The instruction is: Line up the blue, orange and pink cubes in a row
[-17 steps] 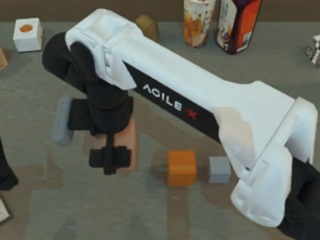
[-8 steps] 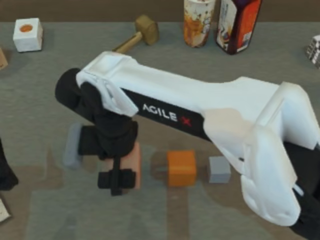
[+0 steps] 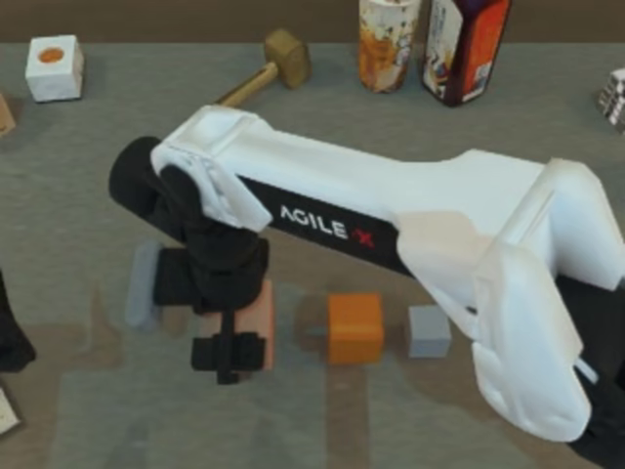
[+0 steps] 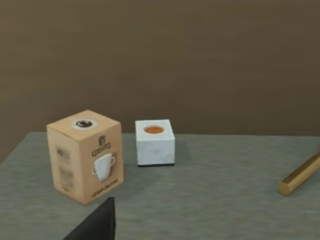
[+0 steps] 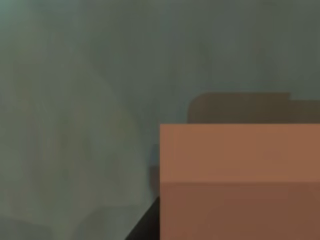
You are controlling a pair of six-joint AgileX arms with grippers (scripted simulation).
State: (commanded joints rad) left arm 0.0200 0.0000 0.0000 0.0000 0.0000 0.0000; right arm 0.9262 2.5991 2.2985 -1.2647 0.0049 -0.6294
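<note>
1. R gripper [image 3: 229, 354], lower-left of centre in top view, clenched on pink cube [image 3: 260, 315]; cube sits directly under the wrist, largely hidden by it.
2. Key relation: orange cube [image 3: 354, 327] lies just right of pink cube, narrow gap between; blue cube [image 3: 429, 330] just right of orange. All three roughly on one horizontal line.
3. R wrist view: pink cube [image 5: 240, 180] fills lower right; table [image 5: 75, 100] close behind.
4. L arm parked at far left edge; gripper partly visible.
5. Vs 0.5 s ago: near-identical pose. Vs 1.0 s ago: arm and cube have shifted right and down toward the row.
6. Judgement: placement nearly done; release next.
</note>
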